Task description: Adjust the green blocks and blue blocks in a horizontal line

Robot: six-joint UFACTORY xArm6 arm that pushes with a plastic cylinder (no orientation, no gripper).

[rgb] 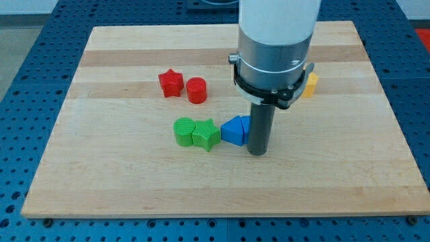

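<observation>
Camera view: wooden board (121, 181) on blue perforated table (27, 40). Near board centre, a row running left to right: green round block (183, 131), green star block (206, 134), blue triangular block (234, 130). Green round and green star touching side by side; blue triangle just beside the star, touching or nearly so, can't tell which. Second blue piece (246, 122) peeking out behind the rod, shape unclear, mostly hidden. My tip (258, 152) down on the board, in front of the second blue piece, at the row's right end. No gripper here, only a straight dark rod under a wide silver-and-white arm housing (275, 47), so no open or closed state to tell. Above the row, toward the view's top left: red star block (170, 83) and red round block (196, 90), just beside each other, well apart from the green pair. Yellow block (310, 85) at the view's right, partly hidden behind the arm housing, shape not clear.
</observation>
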